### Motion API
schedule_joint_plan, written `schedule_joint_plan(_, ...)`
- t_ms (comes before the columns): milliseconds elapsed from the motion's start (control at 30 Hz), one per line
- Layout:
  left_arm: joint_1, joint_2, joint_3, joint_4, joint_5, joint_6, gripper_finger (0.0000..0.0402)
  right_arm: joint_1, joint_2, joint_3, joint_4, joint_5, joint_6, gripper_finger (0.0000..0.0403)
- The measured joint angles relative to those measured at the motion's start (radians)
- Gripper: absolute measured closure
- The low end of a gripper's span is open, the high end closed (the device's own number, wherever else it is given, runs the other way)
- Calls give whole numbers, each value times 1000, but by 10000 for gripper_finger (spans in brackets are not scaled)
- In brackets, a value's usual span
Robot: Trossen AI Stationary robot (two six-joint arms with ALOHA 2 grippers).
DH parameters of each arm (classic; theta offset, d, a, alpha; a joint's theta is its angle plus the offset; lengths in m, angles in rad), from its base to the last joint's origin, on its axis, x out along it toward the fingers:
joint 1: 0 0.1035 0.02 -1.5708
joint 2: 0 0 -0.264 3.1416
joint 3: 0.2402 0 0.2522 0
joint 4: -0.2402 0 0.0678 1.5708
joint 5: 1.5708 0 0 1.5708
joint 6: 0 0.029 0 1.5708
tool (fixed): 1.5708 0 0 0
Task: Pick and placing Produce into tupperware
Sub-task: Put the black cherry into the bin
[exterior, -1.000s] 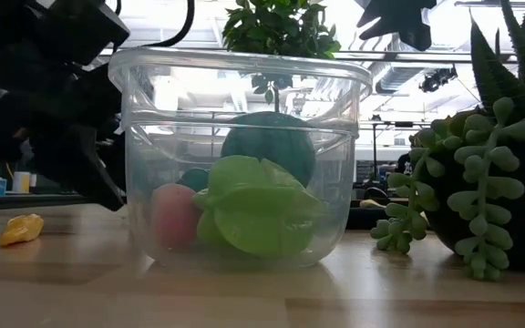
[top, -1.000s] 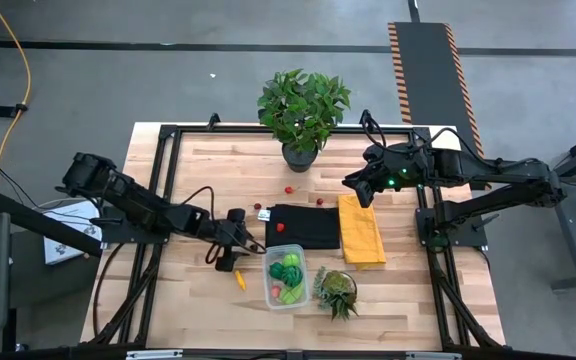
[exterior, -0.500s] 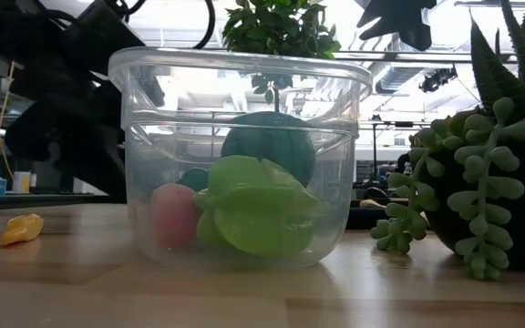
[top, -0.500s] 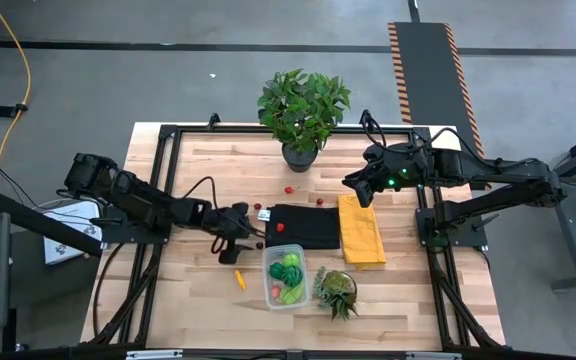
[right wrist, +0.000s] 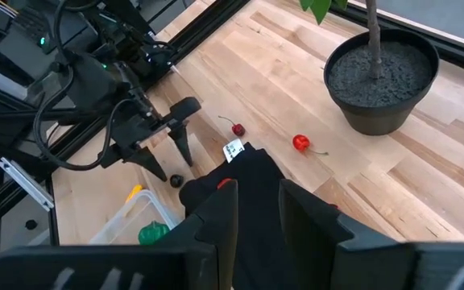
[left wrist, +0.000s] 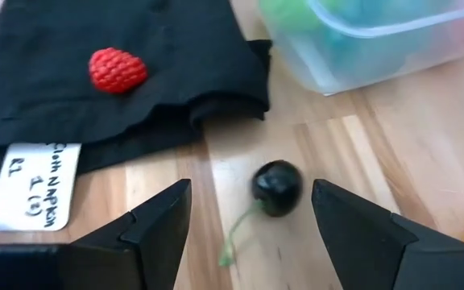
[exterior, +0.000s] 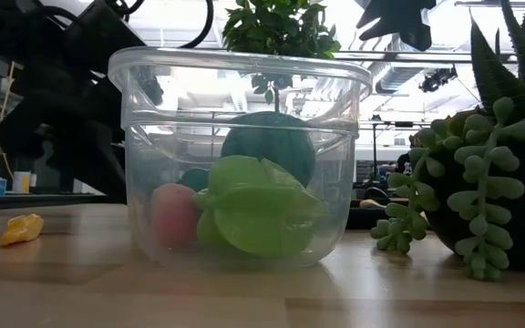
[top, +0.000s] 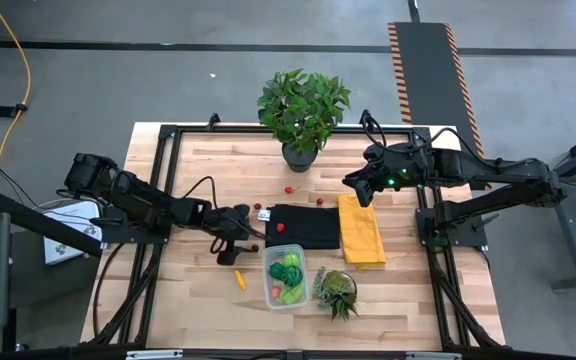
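Left gripper (left wrist: 252, 221) shifted toward black cloth (left wrist: 111, 80), wood table (top: 198, 300)

This looks like a robotics lab or workshop: a pale butcher-block wooden table (top: 208, 170) edged with black metal framing stands on a bare grey concrete floor (top: 118, 80), with a black-and-orange hazard-striped mat (top: 430, 70) at the far right and a yellow cable (top: 20, 70) at the far left.

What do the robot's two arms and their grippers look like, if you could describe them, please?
Both arms are dark, jointed and slim, with black cables looped along them. The left gripper has two matte black, wedge-shaped fingers. The right gripper has similar dark, flat fingers, and a small green light glows on the right arm's wrist.
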Motion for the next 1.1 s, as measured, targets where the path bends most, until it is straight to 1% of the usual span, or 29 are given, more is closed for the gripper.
schedule_joint_plan(100,0,0,0,4,24,14,154,0,0,0,0,0,0,320)
schedule_joint_plan(467,0,0,0,6,55,36,154,0,0,0,0,2,0,320)
schedule_joint_plan(567,0,0,0,30,29,35,154,0,0,0,0,3,0,320)
schedule_joint_plan(667,0,0,0,59,-27,26,153,0,0,0,0,2,0,320)
schedule_joint_plan(767,0,0,0,62,-36,7,153,0,0,0,0,2,0,320)
schedule_joint_plan(867,0,0,0,53,-24,7,153,0,0,0,0,2,0,320)
schedule_joint_plan(1000,0,0,0,48,57,36,153,0,0,0,0,2,0,320)
schedule_joint_plan(1100,0,0,0,47,78,60,153,0,0,0,0,2,0,320)
